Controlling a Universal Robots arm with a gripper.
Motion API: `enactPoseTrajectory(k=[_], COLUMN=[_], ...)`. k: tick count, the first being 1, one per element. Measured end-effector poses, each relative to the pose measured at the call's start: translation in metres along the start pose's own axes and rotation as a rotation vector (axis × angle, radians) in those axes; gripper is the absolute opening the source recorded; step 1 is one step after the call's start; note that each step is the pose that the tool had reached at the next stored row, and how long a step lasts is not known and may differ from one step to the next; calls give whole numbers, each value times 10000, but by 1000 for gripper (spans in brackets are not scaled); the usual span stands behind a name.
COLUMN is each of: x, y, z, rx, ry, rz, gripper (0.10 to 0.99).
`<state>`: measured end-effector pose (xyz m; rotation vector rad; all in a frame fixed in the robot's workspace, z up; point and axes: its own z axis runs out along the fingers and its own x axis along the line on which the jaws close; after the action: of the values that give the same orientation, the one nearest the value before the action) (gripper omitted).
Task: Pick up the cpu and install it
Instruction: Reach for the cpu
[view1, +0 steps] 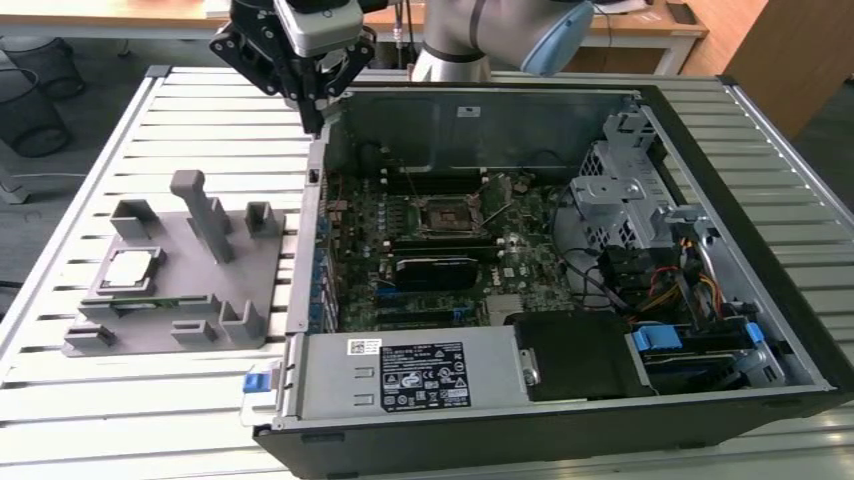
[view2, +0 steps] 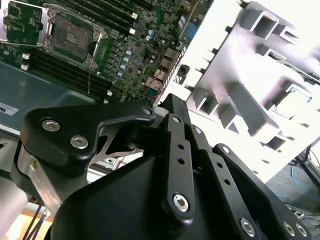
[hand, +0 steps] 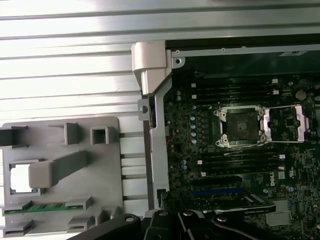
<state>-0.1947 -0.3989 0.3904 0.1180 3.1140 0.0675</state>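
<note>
The pincer (view1: 315, 115) hangs over the back corner of the open computer case (view1: 534, 440), on the exterior view's left. Its fingers are drawn narrow, tips together, holding nothing. The cpu (view1: 130, 270) lies flat in a square pocket of the grey holder (view1: 200, 285) on the slatted tabletop (view1: 80, 400), well apart from the pincer. A green memory stick (view1: 134, 303) sits just beside it in the same holder. Inside the case, the socket (view1: 445, 215) on the board stands open and bare; the first wrist view shows the socket (hand: 240, 125) and the cpu (hand: 22, 177) too.
</note>
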Motion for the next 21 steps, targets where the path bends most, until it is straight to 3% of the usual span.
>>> enactPoseTrajectory(k=[21], x=[159], y=[-13], z=[14], rx=[1], ry=[19], rz=[1], gripper=[106])
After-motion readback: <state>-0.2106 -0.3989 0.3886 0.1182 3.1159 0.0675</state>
